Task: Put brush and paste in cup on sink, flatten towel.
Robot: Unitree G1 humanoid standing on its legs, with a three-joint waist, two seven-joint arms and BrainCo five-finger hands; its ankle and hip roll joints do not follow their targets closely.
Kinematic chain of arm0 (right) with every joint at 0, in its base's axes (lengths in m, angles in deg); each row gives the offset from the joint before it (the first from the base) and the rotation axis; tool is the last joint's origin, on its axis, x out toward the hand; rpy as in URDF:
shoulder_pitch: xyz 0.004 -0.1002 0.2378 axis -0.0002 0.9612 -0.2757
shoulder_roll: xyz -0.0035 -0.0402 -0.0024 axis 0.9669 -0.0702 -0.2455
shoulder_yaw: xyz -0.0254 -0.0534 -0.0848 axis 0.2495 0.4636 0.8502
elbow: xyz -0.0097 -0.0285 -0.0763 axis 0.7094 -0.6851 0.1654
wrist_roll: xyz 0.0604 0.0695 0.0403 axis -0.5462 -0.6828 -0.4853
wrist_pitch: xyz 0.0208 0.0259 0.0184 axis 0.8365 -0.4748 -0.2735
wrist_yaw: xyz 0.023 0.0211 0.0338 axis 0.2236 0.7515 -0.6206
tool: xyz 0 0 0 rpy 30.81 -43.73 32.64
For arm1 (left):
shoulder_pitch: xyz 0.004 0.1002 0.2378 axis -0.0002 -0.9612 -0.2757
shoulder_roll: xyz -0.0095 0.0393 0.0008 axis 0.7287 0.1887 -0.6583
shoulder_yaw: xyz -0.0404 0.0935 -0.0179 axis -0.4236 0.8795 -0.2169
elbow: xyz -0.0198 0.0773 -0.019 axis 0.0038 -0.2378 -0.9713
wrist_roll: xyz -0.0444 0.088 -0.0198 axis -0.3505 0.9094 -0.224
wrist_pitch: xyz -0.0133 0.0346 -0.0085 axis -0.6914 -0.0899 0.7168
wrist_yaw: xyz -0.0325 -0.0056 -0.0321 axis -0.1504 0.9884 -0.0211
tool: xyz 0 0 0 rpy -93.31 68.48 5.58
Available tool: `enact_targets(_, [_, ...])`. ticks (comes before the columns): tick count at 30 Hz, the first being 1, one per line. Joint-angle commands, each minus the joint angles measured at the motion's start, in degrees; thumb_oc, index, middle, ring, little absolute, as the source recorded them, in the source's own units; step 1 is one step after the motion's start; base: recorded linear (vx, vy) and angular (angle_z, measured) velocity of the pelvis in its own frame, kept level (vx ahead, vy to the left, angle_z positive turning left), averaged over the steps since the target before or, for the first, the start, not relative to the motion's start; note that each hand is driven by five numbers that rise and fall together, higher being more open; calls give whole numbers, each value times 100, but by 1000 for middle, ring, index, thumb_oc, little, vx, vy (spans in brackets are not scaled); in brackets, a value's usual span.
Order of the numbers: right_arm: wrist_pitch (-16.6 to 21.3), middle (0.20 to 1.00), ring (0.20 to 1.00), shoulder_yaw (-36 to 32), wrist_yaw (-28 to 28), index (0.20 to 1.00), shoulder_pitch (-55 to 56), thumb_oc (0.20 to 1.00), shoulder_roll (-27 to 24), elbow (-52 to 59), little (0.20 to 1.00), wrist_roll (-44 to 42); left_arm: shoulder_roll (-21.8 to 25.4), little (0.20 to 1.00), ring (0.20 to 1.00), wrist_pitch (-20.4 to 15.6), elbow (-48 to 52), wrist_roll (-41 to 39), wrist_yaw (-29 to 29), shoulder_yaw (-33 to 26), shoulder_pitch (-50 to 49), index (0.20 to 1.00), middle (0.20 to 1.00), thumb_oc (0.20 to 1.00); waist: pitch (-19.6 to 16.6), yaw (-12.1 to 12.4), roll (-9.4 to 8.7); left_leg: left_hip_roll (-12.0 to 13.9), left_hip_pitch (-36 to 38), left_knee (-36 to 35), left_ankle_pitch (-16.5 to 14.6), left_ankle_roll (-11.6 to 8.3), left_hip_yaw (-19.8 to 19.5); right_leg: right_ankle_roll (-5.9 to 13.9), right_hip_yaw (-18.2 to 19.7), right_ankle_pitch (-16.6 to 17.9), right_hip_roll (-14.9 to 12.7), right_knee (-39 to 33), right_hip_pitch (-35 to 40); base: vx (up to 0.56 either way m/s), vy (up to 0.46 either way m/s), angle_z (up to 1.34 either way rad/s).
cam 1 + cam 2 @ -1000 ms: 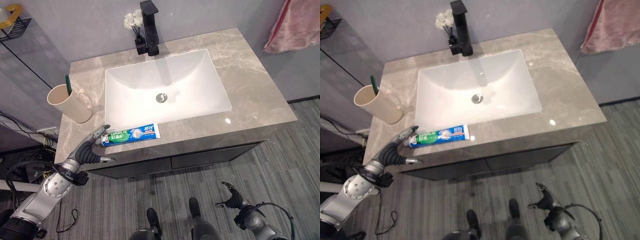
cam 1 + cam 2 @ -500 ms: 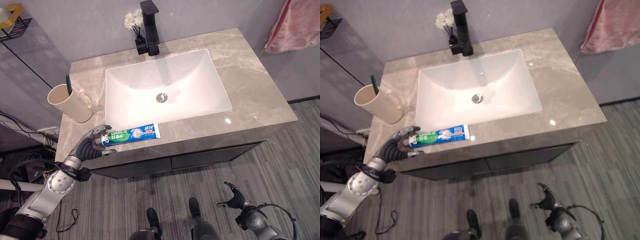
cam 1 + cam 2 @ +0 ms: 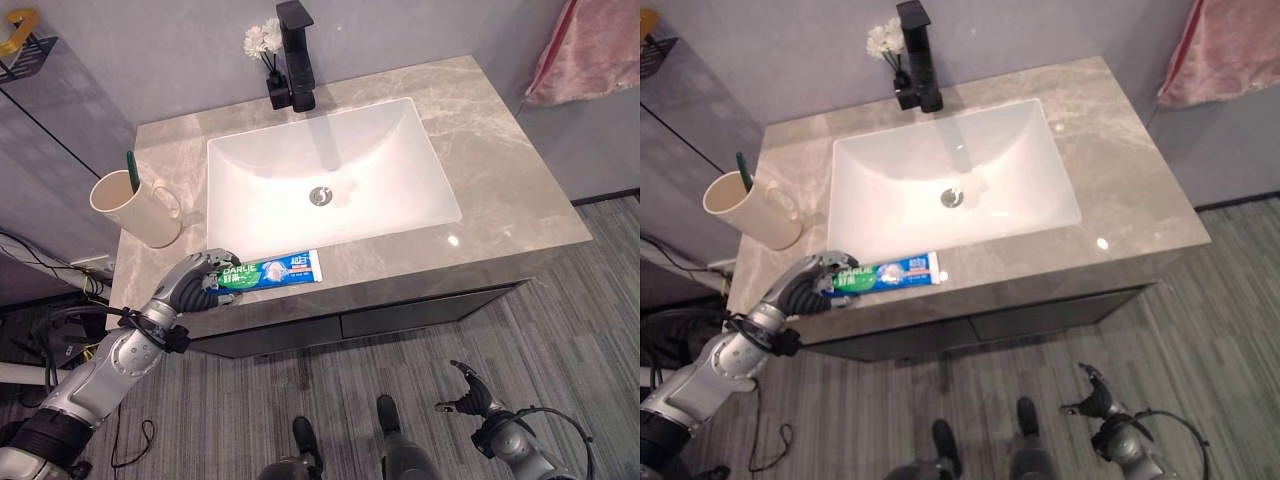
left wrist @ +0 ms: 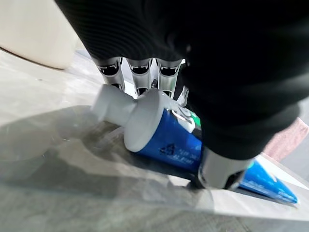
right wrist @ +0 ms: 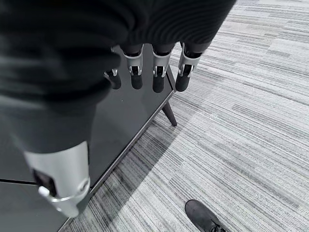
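The left hand (image 3: 195,283) curls around the cap end of the paste (image 3: 270,269), which lies on the counter (image 3: 500,190) in front of the sink (image 3: 330,180). The cup (image 3: 135,208) (brush (image 3: 133,167) inside) stands nearby. The right hand (image 3: 468,395) hangs relaxed above the floor.

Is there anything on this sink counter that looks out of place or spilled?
Nothing is spilled. The toothpaste tube lies flat at the counter's front edge, outside the cup, with the left robot hand curled round its cap end. The toothbrush stands in the cup.
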Motion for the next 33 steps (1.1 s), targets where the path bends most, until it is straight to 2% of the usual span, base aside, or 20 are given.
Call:
enact_targets(1, [228,1000,1000,-31,189,1000,7,1000,-41,307,1000,-57,8,689,689,-232,-119,273,-53,440,-35,689,689,689,-185,-142,-237,274,98,27,-99,-321,-235,668,7,392,-738,-7,-348,0,0,0])
enact_targets(4, [231,1000,1000,-29,202,1000,3,1000,-52,306,1000,-54,36,693,693,-232,-101,358,-57,486,-38,693,693,693,-184,-141,-242,274,109,27,-99,-321,-235,663,7,381,-728,-7,-333,0,0,0])
enact_targets(5, [232,1000,1000,-30,206,1000,6,1000,-54,314,1000,-49,45,671,671,-235,-118,380,-62,500,-38,671,671,671,-184,-142,-244,276,115,27,-100,-321,-234,661,6,378,-725,-7,-327,0,0,0])
enact_targets(6, [236,1000,1000,-24,208,1000,8,1000,-64,349,1000,-47,72,608,608,-242,-146,475,-63,546,-28,608,608,608,-182,-142,-253,279,122,27,-102,-321,-229,662,10,374,-725,-7,-320,0,0,0])
enact_targets(9, [242,1000,1000,-9,213,1000,-2,1000,-59,325,1000,-44,141,564,564,-255,-143,644,-40,616,10,564,564,564,-177,-147,-260,285,129,27,-105,-321,-226,663,16,375,-725,-7,-316,0,0,0])
enact_targets(11, [249,1000,1000,-3,238,1000,-13,1000,-51,287,1000,-49,180,282,282,-279,-166,768,-3,681,32,282,282,282,-180,-150,-264,293,142,27,-108,-321,-228,667,12,373,-723,-7,-305,0,0,0])
enact_targets(12, [252,1000,1000,4,242,1000,-24,1000,-46,265,1000,-47,211,200,200,-284,-188,883,39,714,50,200,200,200,-181,-151,-266,297,156,27,-111,-321,-227,668,11,372,-721,-7,-295,0,0,0])
enact_targets(16, [244,1000,1000,-16,292,1000,-47,1000,22,-2,1000,-113,208,200,200,-293,-266,1047,110,813,95,200,200,200,-199,-157,-297,310,225,27,-130,-322,-213,668,16,361,-717,-7,-246,3,-1,-1])
enact_targets(20, [171,1000,1000,-163,443,1000,-128,1000,270,-811,1000,-408,221,200,200,-265,-244,1145,236,770,158,200,200,200,-240,-132,-343,315,312,27,-156,-318,-230,657,15,329,-710,-7,-150,0,0,0])
enact_targets(22, [142,1000,1000,-409,499,1000,-166,1000,445,-1340,1000,-821,313,200,200,-268,-146,1238,347,705,219,200,200,200,-271,-129,-365,321,361,27,-165,-320,-246,650,3,311,-715,-7,-91,25,-9,0])
enact_targets(23, [100,1000,1000,-764,517,1000,-222,1000,655,-2018,1000,-1460,350,200,200,-218,-127,1299,453,664,340,200,200,200,-304,-129,-378,328,437,27,-213,-322,-273,648,-40,256,-719,-7,17,0,0,0])
enact_targets(24, [111,1000,1000,-767,516,1000,-241,1000,662,-2035,1000,-1466,356,200,200,-215,-130,1298,454,669,358,200,200,200,-299,-121,-390,327,418,27,-180,-325,-269,640,-31,283,-719,-7,-6,42,-29,1])
enact_targets(25, [61,1000,1000,-1238,513,1000,-260,1000,835,-2654,1000,-2206,357,200,200,-189,-69,1305,554,594,475,200,200,200,-361,-117,-411,334,478,27,-208,-324,-299,638,-64,246,-722,-7,84,18,-22,5])
enact_targets(26, [37,1000,1000,-1453,510,1000,-301,1000,861,-2947,1000,-2510,370,200,200,-162,-59,1314,596,567,550,200,200,200,-381,-105,-426,341,504,27,-220,-329,-305,635,-83,228,-729,-7,120,35,-16,8])
enact_targets(27, [40,1000,1000,-1454,509,1000,-304,1000,860,-2950,1000,-2511,370,200,200,-161,-60,1313,596,570,554,200,200,200,-377,-104,-427,342,506,27,-220,-329,-305,635,-83,228,-729,-7,123,34,-15,7])
enact_targets(29, [-145,1000,1000,-1973,483,1000,-293,1000,818,-3661,1000,-3014,429,200,200,-88,37,1379,708,452,776,200,200,200,-465,-101,-469,350,582,27,-264,-332,-342,618,-136,172,-719,-7,232,40,-21,4])
enact_targets(33, [-272,1000,1000,-2325,449,1000,-281,1000,709,-4091,1000,-3299,476,200,200,-11,113,1471,822,350,980,200,200,200,-519,-96,-521,383,650,27,-284,-350,-367,604,-180,131,-707,-7,322,30,-22,10])
